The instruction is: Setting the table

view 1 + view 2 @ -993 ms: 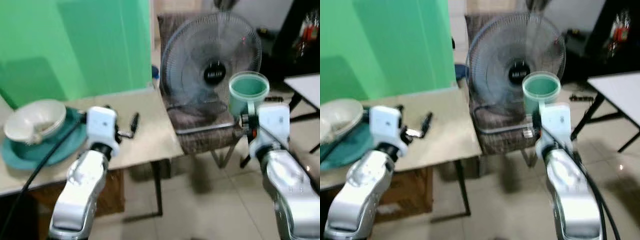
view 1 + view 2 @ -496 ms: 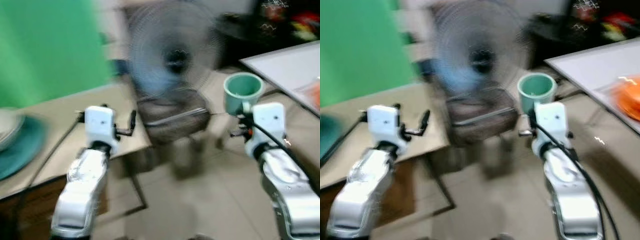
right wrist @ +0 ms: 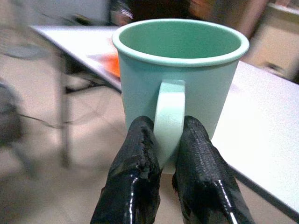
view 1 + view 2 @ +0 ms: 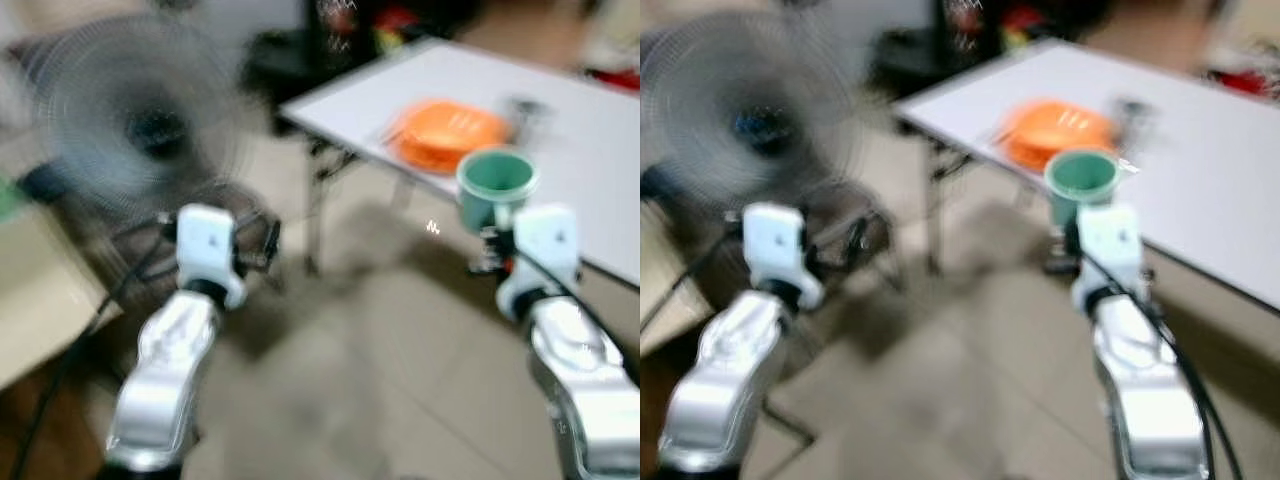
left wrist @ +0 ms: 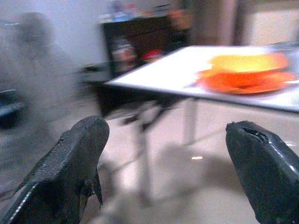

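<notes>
Eye views, blurred: right hand (image 4: pixel 487 238) is carrying the mug (image 4: pixel 496 186) upright, off the white worktop's (image 4: pixel 590 150) near edge; orange plates (image 4: pixel 446 135) are sitting near its left corner. Mug not yet placed.

Left wrist: left hand (image 5: pixel 168 172) is gaping wide, holding nothing.

Right wrist: fingers (image 3: pixel 133 177) are pinching the mug handle. Bare worktop beside the plates is offering room.

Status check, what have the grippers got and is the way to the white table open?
Right gripper shut on mug handle, upright. Left gripper open, empty. White table ahead, orange dish on it. Nothing between.
</notes>
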`<state>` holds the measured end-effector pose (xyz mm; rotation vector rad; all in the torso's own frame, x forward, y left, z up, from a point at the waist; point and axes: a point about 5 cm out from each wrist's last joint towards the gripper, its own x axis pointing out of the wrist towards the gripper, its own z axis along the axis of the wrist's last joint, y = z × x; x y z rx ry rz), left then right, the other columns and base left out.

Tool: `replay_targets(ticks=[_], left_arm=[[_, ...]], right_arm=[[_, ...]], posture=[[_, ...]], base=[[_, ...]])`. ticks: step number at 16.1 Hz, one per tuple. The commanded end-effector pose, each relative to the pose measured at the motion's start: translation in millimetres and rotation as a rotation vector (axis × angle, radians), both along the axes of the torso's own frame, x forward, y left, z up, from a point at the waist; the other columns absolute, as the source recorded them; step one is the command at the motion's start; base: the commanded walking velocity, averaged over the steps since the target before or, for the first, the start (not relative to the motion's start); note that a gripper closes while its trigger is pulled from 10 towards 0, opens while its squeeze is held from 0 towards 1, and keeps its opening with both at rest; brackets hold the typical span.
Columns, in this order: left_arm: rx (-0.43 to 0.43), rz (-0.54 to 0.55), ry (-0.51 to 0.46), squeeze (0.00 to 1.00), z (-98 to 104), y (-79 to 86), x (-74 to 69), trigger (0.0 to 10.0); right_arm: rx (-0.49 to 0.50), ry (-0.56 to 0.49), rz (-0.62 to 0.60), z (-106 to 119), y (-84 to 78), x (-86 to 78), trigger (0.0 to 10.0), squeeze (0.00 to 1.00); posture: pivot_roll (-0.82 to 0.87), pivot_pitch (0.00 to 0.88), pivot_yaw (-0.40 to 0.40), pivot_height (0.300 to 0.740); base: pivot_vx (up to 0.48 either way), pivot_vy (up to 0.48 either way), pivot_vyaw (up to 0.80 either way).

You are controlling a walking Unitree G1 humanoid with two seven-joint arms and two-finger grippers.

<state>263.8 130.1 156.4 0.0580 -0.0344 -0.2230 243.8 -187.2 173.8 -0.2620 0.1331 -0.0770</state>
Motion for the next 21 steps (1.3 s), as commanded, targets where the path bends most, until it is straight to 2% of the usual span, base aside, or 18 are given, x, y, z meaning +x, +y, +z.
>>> replay_targets(ticks=[1, 4, 6, 10, 12, 14, 21], left_arm=[[0.016, -0.001, -0.014, 0.80, 2.6, 2.2, 0.9, 10.0], [0.001, -0.015, -0.012, 0.80, 3.2, 1.1, 3.3, 10.0], [-0.025, -0.010, 0.003, 0.81, 4.0, 2.1, 5.3, 10.0], [-0.015, -0.012, -0.010, 0.80, 5.0, 3.4, 6.0, 10.0], [-0.016, 0.005, 0.017, 0.68, 3.1, 4.7, 5.6, 10.0], [-0.009, 0.018, 0.026, 0.69, 2.0, 6.7, 7.2, 10.0], [-0.015, 0.029, 0.011, 0.70, 5.1, 10.1, 8.4, 10.0]], right_arm=[[0.004, -0.034, 0.007, 7.3, 3.6, -0.1, 10.0, 0.00], [0.003, -0.038, -0.002, 8.2, 3.7, -0.8, 10.0, 0.00], [0.006, -0.039, -0.009, 8.3, 3.9, -1.2, 10.0, 0.00], [0.012, -0.039, -0.010, 8.3, 5.4, -0.7, 10.0, 0.00], [0.019, -0.034, -0.010, 7.7, 6.1, -0.4, 10.0, 0.00], [0.032, -0.028, -0.001, 7.0, 7.2, 0.5, 10.0, 0.00], [0.029, -0.035, 0.068, 7.7, 12.7, 4.8, 10.0, 0.00]], posture=[[-0.13, 0.000, 0.054, 0.740], [-0.13, 0.000, 0.065, 0.740], [-0.13, 0.000, 0.071, 0.740], [-0.13, 0.000, 0.071, 0.740], [-0.13, 0.000, 0.069, 0.740], [-0.13, 0.000, 0.066, 0.740], [-0.12, 0.000, 0.055, 0.740]], base=[[0.000, -0.337, -0.80], [0.000, -0.223, -0.80], [0.000, 0.480, -0.80], [0.000, 0.359, -0.80], [0.000, 0.000, -0.80], [0.000, 0.000, -0.80], [0.275, 0.000, 0.00]])
